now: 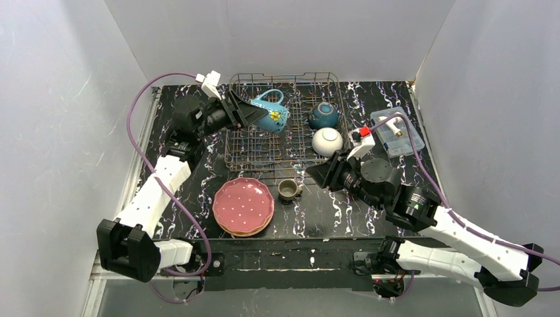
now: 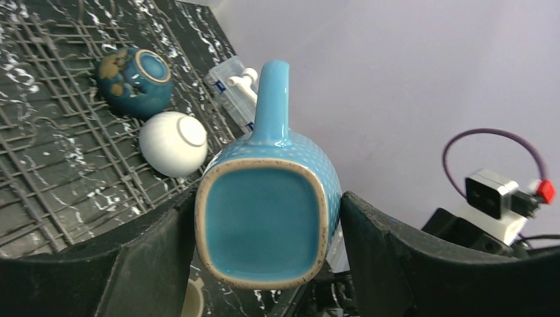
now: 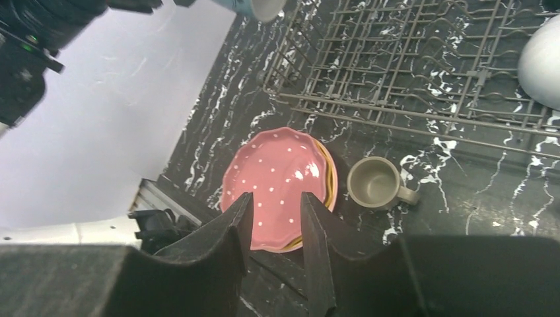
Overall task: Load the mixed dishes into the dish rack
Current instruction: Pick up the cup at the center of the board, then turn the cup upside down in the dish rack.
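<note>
From above, the left gripper (image 1: 254, 112) holds a glossy blue ceramic mug (image 1: 272, 115) over the grey wire dish rack (image 1: 264, 150), where a teal bowl (image 1: 323, 115) and a white bowl (image 1: 327, 140) lie upside down. In the left wrist view, the jaws clamp the mug's sides. In the right wrist view, the right gripper (image 3: 274, 198) hovers with its jaws partly open and empty above a pink dotted scalloped plate (image 3: 277, 165) on the black marbled tabletop (image 3: 462, 198).
</note>
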Available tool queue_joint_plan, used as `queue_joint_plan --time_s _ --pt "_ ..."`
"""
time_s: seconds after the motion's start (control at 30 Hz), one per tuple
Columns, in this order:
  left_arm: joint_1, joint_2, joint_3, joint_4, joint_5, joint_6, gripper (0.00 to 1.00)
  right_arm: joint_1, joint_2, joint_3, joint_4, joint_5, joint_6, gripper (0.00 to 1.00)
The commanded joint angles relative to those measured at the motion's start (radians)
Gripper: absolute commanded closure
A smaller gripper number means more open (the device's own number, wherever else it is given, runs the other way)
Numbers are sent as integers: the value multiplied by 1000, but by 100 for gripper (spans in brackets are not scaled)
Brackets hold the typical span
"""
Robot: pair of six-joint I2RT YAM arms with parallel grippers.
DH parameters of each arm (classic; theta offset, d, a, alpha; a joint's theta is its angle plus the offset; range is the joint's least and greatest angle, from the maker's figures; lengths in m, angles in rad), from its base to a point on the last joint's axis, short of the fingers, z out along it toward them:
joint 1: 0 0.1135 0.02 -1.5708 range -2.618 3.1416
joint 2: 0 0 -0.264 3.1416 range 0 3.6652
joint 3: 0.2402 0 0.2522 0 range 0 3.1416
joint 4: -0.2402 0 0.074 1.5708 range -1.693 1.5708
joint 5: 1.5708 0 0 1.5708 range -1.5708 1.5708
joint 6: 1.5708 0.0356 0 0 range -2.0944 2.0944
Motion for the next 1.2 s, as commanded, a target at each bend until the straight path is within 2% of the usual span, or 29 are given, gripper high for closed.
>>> queue_joint_plan --time_s 0.0,0.33,0.57,1.17 --pt "8 21 113 -26 -47 101 100 4 11 47 -8 19 -80 60" --pt "10 168 271 -220 -178 272 100 4 54 33 -27 16 -129 60" --pt "11 263 361 -293 -265 383 100 4 75 7 -30 18 -154 60" --pt "11 593 620 -369 -468 581 100 2 152 -41 22 52 -179 60"
